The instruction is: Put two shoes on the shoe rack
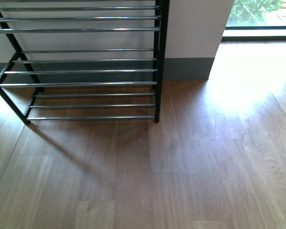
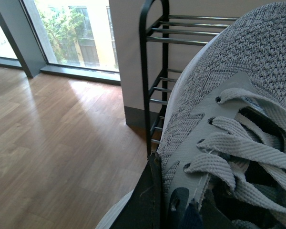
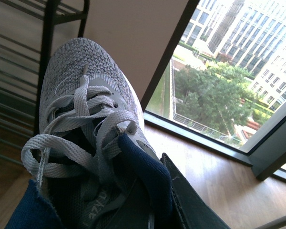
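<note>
Item 1. Shoe rack: black side frames and chrome bars in tiers. In my front view it stands on the wooden floor with its back to the wall.

Item 2. First grey sneaker: knit upper, pale laces. It is raised off the floor, and its toe points at the rack's end frame, near it.

Item 3. Left gripper: I see one dark finger, pressed to the sneaker's side beside the laces. The gripper is clamped on this shoe.

Item 4. Second grey sneaker: same knit, dark blue lining. It is also raised, with its toe toward the rack's side frame.

Item 5. Right gripper: one black finger lies against the shoe's collar, gripping it.

Item 6. Window: beyond the wall corner, on the rack's right side.
</note>
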Motion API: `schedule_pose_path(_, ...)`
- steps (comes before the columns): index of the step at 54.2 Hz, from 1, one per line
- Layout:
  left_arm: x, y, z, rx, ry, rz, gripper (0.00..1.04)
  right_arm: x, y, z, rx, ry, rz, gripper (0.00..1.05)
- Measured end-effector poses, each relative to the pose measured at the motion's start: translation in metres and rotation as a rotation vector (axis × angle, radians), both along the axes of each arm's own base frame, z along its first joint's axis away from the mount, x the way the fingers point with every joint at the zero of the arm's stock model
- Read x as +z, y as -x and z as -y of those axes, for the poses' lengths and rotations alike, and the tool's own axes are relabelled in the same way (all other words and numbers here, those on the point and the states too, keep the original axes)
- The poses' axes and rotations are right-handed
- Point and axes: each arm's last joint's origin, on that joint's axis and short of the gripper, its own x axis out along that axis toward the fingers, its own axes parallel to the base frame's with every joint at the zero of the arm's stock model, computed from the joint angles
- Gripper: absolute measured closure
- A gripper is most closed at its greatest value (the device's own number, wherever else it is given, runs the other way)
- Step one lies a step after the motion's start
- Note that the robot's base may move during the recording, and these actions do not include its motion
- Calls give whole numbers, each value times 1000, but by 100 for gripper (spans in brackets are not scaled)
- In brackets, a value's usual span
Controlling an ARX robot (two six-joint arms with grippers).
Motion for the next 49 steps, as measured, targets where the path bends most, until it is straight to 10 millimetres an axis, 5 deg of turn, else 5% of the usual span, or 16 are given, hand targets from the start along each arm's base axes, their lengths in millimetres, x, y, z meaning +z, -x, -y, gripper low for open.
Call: schedule_pose_path(49,0,0,0,-5,0,-3,103,0,0,1,-10,-2,-2,103)
